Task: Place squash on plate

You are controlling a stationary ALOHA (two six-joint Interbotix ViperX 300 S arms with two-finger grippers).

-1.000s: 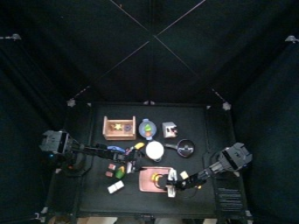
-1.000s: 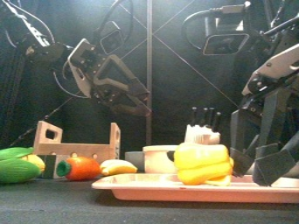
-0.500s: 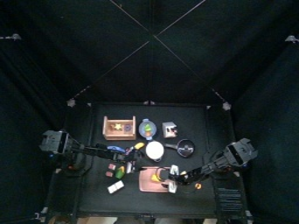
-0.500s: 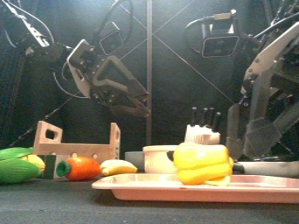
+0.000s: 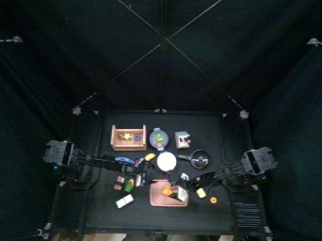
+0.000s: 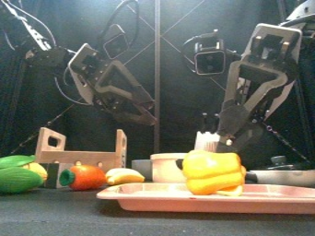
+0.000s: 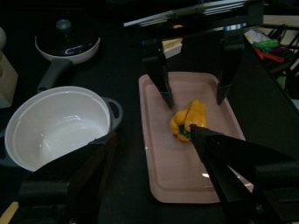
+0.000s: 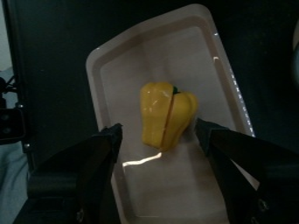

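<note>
The yellow squash (image 8: 167, 114) lies on the pinkish rectangular plate (image 8: 117, 79), near its middle, and nothing holds it. My right gripper (image 8: 158, 131) hovers above it, open, with its jaws spread to either side of the squash and clear of it. In the front view the squash (image 6: 213, 172) rests on the plate (image 6: 147, 194), and the right gripper (image 6: 226, 129) hangs raised behind it. The left wrist view shows the right gripper's fingers (image 7: 158, 74) standing wide over the squash (image 7: 187, 120). My left gripper (image 7: 158, 188) is open and empty, held high on the plate's left.
A white bowl (image 7: 52, 131) sits beside the plate and a black pan (image 7: 65, 44) beyond it. At back left is a wooden crate, and at front left are a green vegetable (image 6: 15, 173), an orange one (image 6: 84, 175) and a small yellow one (image 6: 123, 175).
My right gripper has risen off the plate, leaving the squash lying there. The left arm has not moved.
</note>
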